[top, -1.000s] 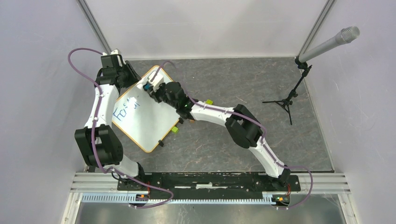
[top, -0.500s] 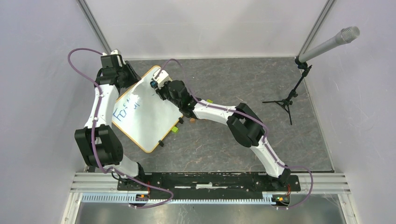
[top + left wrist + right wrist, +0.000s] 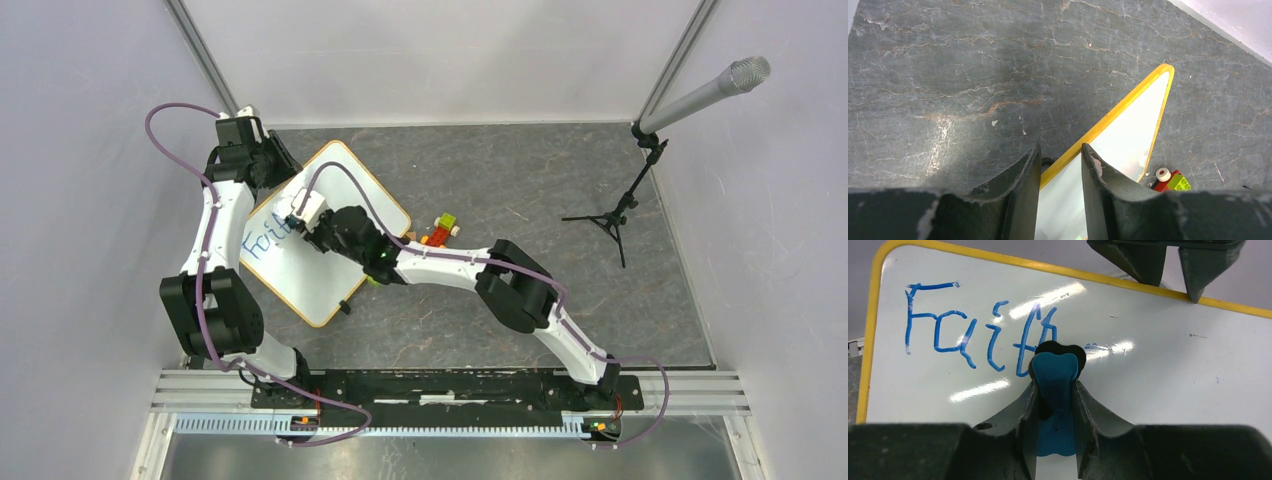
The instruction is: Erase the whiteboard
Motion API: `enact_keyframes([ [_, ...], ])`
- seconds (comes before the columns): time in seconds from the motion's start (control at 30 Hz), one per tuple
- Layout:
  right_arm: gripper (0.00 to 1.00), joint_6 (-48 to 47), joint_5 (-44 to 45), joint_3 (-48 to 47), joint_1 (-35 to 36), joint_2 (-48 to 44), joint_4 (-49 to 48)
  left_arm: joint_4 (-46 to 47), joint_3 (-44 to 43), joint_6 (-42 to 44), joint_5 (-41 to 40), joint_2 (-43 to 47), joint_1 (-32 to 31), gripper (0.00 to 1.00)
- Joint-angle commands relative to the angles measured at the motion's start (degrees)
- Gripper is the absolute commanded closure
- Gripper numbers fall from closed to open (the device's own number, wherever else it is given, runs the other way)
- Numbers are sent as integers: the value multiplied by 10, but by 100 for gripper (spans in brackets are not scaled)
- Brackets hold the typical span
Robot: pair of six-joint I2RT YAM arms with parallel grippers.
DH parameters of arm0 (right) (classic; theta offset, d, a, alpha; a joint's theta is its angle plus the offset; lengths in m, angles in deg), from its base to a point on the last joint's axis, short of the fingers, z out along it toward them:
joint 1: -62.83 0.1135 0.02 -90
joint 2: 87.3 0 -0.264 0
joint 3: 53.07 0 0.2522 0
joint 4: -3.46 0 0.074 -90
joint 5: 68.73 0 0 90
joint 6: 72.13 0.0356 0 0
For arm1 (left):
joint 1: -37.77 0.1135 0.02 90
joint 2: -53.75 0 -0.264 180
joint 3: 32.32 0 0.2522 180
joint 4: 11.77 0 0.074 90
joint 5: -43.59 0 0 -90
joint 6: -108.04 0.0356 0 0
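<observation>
The whiteboard [image 3: 325,280], white with a yellow rim, lies at the left of the grey table. Blue handwriting [image 3: 262,243] runs along its left side. My left gripper [image 3: 275,162] is part open around the board's far left edge; in the left wrist view the rim [image 3: 1108,125] passes between the fingers of that gripper [image 3: 1060,152]. My right gripper [image 3: 1055,384] is shut on a blue eraser [image 3: 1055,371], whose dark pad presses on the whiteboard [image 3: 1173,365] at the right end of the handwriting [image 3: 963,335]. From above, the right gripper [image 3: 302,213] sits over the board's left-middle.
Small toy bricks [image 3: 440,230] lie on the table just right of the board, also seen as bricks [image 3: 1170,180]. A black clip [image 3: 346,307] sits on the board's near edge. A microphone stand [image 3: 615,215] is at the far right.
My right gripper has swept with the eraser from the board's far corner toward the near left, reaching the end of the writing. The toy bricks are now uncovered. The left gripper has stayed put.
</observation>
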Motion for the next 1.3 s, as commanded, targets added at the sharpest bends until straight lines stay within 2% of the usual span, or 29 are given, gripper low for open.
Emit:
enact_keyframes([
  [0.0,68,33,-1,22,-47,-20,-14,-23,-5,-11,34,2,-6,59],
  [0.23,68,92,15,49,-119,-27,2,-21,-3,-12,37,3,-6,59],
  [0.5,69,74,31,28,-125,-24,16,-19,-1,-14,40,7,-6,60],
  [0.83,68,45,-1,-123,-79,51,40,-15,0,-15,47,8,-6,62],
  [1.0,68,18,-38,-159,-50,76,35,-15,-1,-13,45,10,-6,63],
  [1.1,68,-30,-45,-157,-24,73,39,-15,-1,-13,46,12,-6,63],
  [1.27,68,-94,-89,-80,7,34,12,-15,-1,-14,45,13,-6,63],
])
